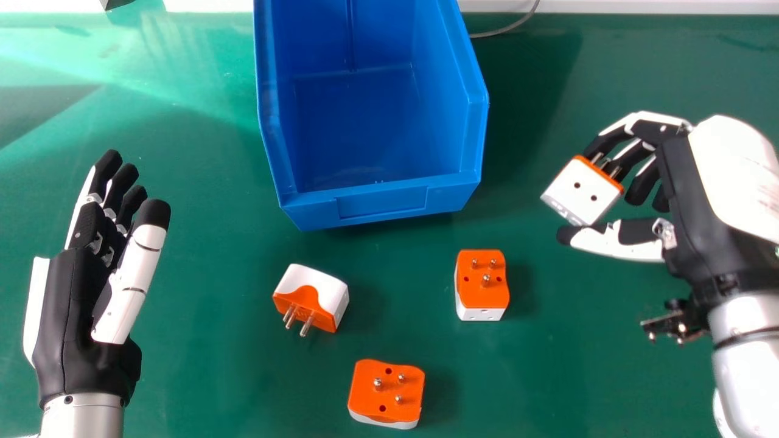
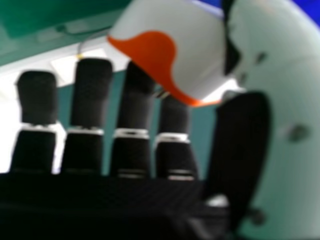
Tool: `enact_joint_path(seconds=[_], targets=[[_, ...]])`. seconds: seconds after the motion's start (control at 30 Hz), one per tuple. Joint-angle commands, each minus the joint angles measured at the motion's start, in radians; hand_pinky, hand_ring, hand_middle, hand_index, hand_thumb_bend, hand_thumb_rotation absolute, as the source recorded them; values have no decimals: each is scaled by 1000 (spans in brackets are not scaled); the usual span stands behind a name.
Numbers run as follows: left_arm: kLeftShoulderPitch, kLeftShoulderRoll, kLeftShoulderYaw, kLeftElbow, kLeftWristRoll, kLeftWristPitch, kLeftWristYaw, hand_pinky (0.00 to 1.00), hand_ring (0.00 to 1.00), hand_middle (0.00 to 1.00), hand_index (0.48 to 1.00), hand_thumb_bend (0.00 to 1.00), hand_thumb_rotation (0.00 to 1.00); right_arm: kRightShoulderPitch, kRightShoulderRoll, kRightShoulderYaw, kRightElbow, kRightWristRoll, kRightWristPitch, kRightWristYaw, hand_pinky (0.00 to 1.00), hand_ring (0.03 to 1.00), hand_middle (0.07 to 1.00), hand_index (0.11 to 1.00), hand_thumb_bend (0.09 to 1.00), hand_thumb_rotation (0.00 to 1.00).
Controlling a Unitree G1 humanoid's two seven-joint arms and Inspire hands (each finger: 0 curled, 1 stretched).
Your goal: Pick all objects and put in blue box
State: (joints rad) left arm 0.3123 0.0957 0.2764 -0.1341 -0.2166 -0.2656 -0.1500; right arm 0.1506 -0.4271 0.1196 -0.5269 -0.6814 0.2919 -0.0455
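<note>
My right robot hand point(image 1: 688, 182) is partly closed, its fingers curled and its thumb point(image 1: 627, 246) opposite them, with a white and orange plug adapter point(image 1: 581, 191) pinched between. I have it outside the blue box point(image 1: 383, 201), off to the right. Its metal pins point towards my fingers, and a white face with two holes shows in the head view. In my right hand view, the adapter's curved orange and white side lies between the fingers and thumb.

Three more adapters rest on the green surface point(image 1: 213, 365), on my side of the box. The left one point(image 1: 319, 289) lies on its side with its pins pointing towards me. The right one point(image 1: 484, 295) sits with its orange face and pins up, and the nearest one point(image 1: 368, 395) also has its pins upward. All three are apart from one another.

My left robot hand point(image 1: 64, 316) is open, fingers extended, holding nothing, well to the left of the box. A thin cable point(image 1: 505, 29) runs beside the box's far right side.
</note>
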Motion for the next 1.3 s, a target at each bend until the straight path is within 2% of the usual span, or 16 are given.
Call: enact_joint_path(seconds=[0.0, 0.1, 0.2, 0.6, 0.9, 1.0, 1.1, 1.2, 1.27], targets=[[0, 9, 5, -22, -7, -4, -3, 920, 938, 944, 933, 668, 592, 14, 12, -13, -73, -24, -21, 14, 295, 371, 476, 554, 505, 0], [-4, 8, 3, -27, -10, 4, -4, 919, 939, 944, 934, 667, 592, 27, 20, 2, -112, -37, -41, 32, 292, 368, 477, 558, 504, 0], [-6, 9, 3, -31, -4, 10, -1, 918, 939, 946, 938, 667, 589, 25, 37, 18, -142, -54, -49, 58, 283, 364, 475, 561, 503, 0], [-12, 11, 1, -26, 1, 6, -5, 920, 942, 952, 948, 658, 591, -47, 95, 74, -175, -87, -114, 140, 246, 349, 467, 566, 499, 0], [-18, 10, 2, -25, -7, 8, -8, 920, 943, 954, 951, 660, 594, -95, 143, 131, -140, -96, -151, 153, 236, 347, 468, 569, 498, 0], [-20, 10, 1, -23, -4, 6, -8, 924, 945, 956, 955, 659, 593, -104, 156, 146, -135, -101, -158, 157, 237, 350, 468, 564, 500, 0], [-21, 8, 3, -24, -10, 7, -9, 925, 946, 957, 956, 659, 593, -108, 170, 163, -134, -100, -161, 164, 235, 349, 468, 564, 499, 0], [-21, 10, 2, -25, -1, 4, -7, 926, 945, 957, 957, 659, 591, -109, 179, 177, -128, -87, -182, 162, 232, 347, 467, 565, 499, 0], [-22, 11, 2, -25, -1, 5, -8, 926, 944, 956, 957, 659, 590, -111, 187, 186, -123, -79, -193, 166, 230, 346, 466, 565, 498, 0]])
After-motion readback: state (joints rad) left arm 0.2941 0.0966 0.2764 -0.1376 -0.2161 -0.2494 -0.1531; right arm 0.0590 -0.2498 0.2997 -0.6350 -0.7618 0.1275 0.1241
